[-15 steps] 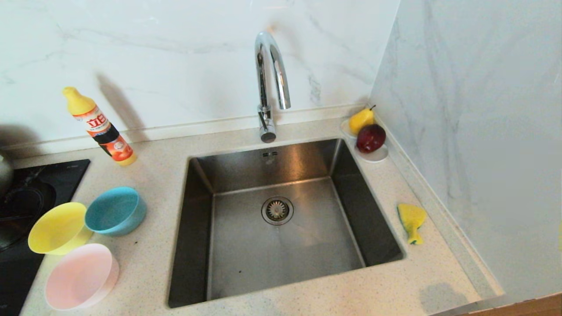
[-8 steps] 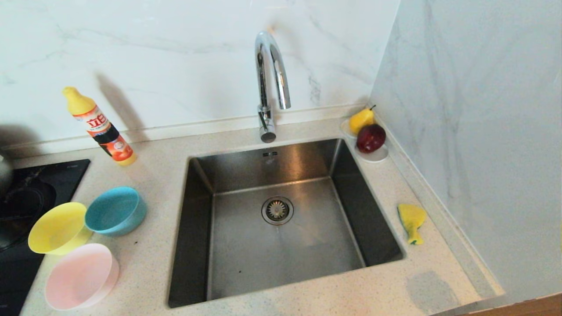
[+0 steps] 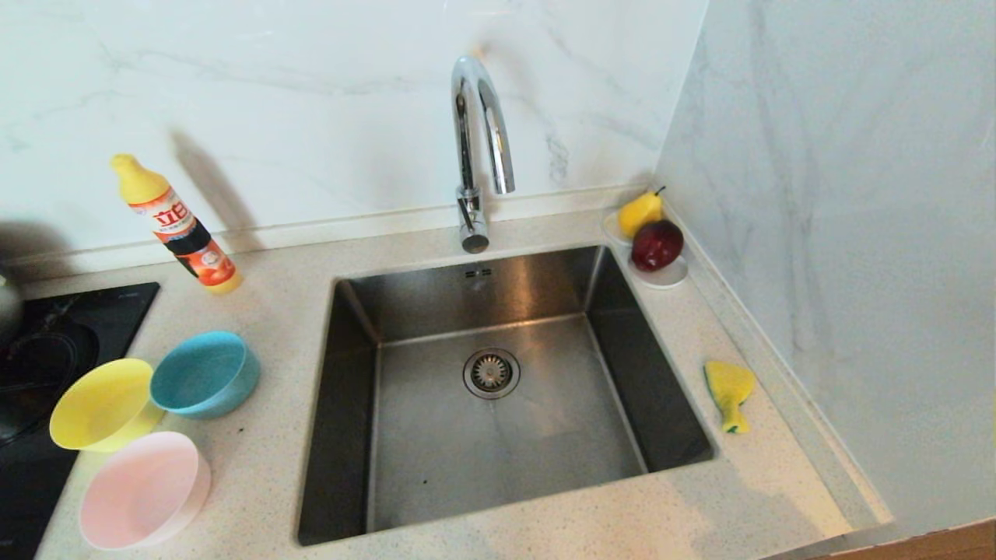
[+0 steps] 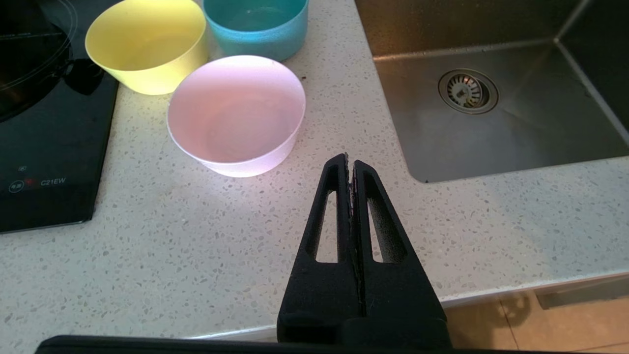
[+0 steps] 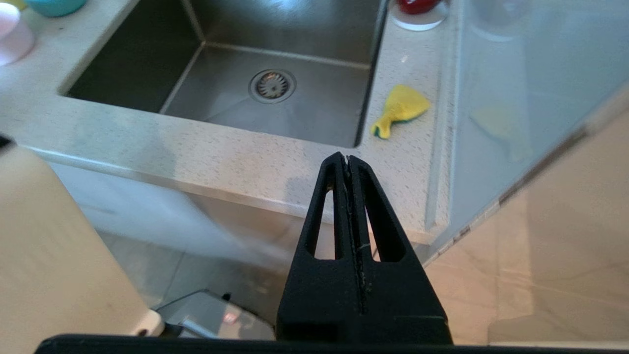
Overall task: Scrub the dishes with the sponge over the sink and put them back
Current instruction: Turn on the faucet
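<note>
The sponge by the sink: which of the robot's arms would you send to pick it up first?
Probably the right. The sponge lies on the counter on the sink's right side, ahead of the shut right gripper. The left gripper, also shut, sits near the pink bowl, across the basin.

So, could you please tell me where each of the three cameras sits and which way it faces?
Head view: on the robot's head, looking forward and down at the sink, the tap and the three bowls; neither arm shows.
Left wrist view: behind the shut left gripper, over the counter's near edge, facing the pink bowl.
Right wrist view: behind the shut right gripper, off the counter's front edge, facing the sponge.
Shared: all three views show the sink's drain.
</note>
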Available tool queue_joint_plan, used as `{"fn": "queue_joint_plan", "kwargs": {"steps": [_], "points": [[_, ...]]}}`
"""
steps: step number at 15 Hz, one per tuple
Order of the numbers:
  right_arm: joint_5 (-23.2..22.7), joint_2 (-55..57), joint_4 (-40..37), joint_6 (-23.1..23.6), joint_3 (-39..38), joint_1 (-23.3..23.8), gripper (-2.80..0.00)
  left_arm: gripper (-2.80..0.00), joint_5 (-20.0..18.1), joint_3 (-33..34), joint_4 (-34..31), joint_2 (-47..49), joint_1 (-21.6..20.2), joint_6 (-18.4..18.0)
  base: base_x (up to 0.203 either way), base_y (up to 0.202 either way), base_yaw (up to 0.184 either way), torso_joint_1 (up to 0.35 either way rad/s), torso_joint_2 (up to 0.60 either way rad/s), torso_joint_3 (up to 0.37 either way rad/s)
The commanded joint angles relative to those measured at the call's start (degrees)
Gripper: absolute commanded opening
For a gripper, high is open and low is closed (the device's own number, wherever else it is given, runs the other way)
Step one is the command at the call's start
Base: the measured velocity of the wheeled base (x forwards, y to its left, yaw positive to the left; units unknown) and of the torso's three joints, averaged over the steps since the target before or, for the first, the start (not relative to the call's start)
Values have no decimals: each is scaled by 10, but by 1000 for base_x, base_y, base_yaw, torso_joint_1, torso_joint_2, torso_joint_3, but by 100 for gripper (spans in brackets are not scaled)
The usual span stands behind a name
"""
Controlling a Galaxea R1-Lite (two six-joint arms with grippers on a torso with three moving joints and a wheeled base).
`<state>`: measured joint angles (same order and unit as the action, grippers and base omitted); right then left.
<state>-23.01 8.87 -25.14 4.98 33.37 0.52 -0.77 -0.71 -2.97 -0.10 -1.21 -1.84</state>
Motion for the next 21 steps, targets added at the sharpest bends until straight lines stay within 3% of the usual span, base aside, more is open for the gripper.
{"fn": "queue_joint_plan", "kwargs": {"steps": [1, 8, 13, 21], "points": [[-11, 100, 0, 5, 36, 4, -280, -280, 0, 0, 0, 2, 0, 0, 0, 0, 0, 0, 0, 0], [-21, 321, -13, 23, 146, 1, -280, -280, 0, 0, 0, 2, 0, 0, 0, 0, 0, 0, 0, 0], [-13, 438, -18, 63, 166, -1, -280, -280, 0, 0, 0, 2, 0, 0, 0, 0, 0, 0, 0, 0], [53, 571, -2, 45, 191, -54, -280, -280, 0, 0, 0, 2, 0, 0, 0, 0, 0, 0, 0, 0]]}}
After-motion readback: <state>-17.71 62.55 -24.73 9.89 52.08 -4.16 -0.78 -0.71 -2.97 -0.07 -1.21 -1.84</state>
